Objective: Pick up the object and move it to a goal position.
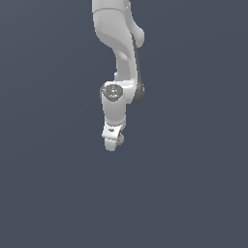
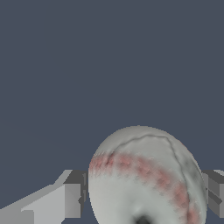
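Off-white and marked with a curved band of faint red stitches, the ball is filling the lower part of the wrist view, sitting between the two grey fingers of the gripper. One finger is showing at the ball's one side and the second is peeking out at the other side, both right against its surface, so the fingers are closing on the ball and holding it. A dark seam line is running across the upper part of the ball, and a small dark dimple is showing near its lowest visible edge.

In the exterior view, the white arm is hanging down from the top of the frame, with a round grey joint cap facing the camera about halfway down. The gripper is pointing downward at the arm's lowest end, and only a small greyish sliver of the ball is peeking out beside the white fingers there; most of it is hidden by the hand.

Plain dark blue-grey ground is showing around the arm in the exterior view and above the ball in the wrist view. From the exterior view I cannot tell whether the ball is touching that ground or hanging above it.
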Robot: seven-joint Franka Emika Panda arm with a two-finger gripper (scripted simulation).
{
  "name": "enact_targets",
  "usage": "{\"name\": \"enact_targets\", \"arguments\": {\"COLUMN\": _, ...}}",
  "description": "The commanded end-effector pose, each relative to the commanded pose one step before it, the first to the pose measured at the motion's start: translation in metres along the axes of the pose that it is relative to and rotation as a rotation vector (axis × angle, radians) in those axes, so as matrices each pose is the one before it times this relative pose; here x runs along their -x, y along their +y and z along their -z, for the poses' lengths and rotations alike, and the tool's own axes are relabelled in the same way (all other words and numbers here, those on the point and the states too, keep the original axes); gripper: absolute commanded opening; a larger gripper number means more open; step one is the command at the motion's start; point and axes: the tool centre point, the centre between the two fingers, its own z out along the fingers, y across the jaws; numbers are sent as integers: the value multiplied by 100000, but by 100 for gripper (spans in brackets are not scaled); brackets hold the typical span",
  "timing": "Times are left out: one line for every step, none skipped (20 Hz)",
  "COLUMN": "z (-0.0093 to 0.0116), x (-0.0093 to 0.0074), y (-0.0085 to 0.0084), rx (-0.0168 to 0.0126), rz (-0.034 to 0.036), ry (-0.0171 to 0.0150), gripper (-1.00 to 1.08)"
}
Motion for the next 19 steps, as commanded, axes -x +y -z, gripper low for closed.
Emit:
{"name": "enact_targets", "arguments": {"z": 442, "x": 3072, "y": 16, "rx": 208, "rz": -102, "ry": -1, "gripper": -100}}
{"name": "enact_targets", "arguments": {"z": 141, "x": 1179, "y": -4, "rx": 0, "rz": 0, "ry": 0, "gripper": -100}}
{"name": "enact_targets", "arguments": {"z": 134, "x": 1118, "y": 0, "rx": 0, "rz": 0, "ry": 0, "gripper": -100}}
{"name": "enact_targets", "arguments": {"z": 125, "x": 1045, "y": 6, "rx": 0, "rz": 0, "ry": 0, "gripper": -100}}
{"name": "enact_targets", "arguments": {"z": 93, "x": 962, "y": 14, "rx": -43, "rz": 20, "ry": 13, "gripper": -100}}
{"name": "enact_targets", "arguments": {"z": 109, "x": 902, "y": 16, "rx": 0, "rz": 0, "ry": 0, "gripper": -100}}
{"name": "enact_targets", "arguments": {"z": 101, "x": 834, "y": 18, "rx": 0, "rz": 0, "ry": 0, "gripper": -100}}
{"name": "enact_targets", "arguments": {"z": 93, "x": 766, "y": 19, "rx": 0, "rz": 0, "ry": 0, "gripper": -100}}
{"name": "enact_targets", "arguments": {"z": 85, "x": 699, "y": 19, "rx": 0, "rz": 0, "ry": 0, "gripper": -100}}
{"name": "enact_targets", "arguments": {"z": 76, "x": 631, "y": 20, "rx": 0, "rz": 0, "ry": 0, "gripper": -100}}
{"name": "enact_targets", "arguments": {"z": 68, "x": 564, "y": 22, "rx": 0, "rz": 0, "ry": 0, "gripper": -100}}
{"name": "enact_targets", "arguments": {"z": 60, "x": 496, "y": 24, "rx": 0, "rz": 0, "ry": 0, "gripper": -100}}
{"name": "enact_targets", "arguments": {"z": 30, "x": 414, "y": 30, "rx": -39, "rz": 28, "ry": 10, "gripper": -100}}
{"name": "enact_targets", "arguments": {"z": 44, "x": 361, "y": 29, "rx": 0, "rz": 0, "ry": 0, "gripper": -100}}
{"name": "enact_targets", "arguments": {"z": 36, "x": 294, "y": 32, "rx": 0, "rz": 0, "ry": 0, "gripper": -100}}
{"name": "enact_targets", "arguments": {"z": 28, "x": 227, "y": 33, "rx": 0, "rz": 0, "ry": 0, "gripper": -100}}
{"name": "enact_targets", "arguments": {"z": 19, "x": 160, "y": 31, "rx": 0, "rz": 0, "ry": 0, "gripper": -100}}
{"name": "enact_targets", "arguments": {"z": 11, "x": 94, "y": 24, "rx": 0, "rz": 0, "ry": 0, "gripper": -100}}
{"name": "enact_targets", "arguments": {"z": 4, "x": 30, "y": 9, "rx": 0, "rz": 0, "ry": 0, "gripper": -100}}
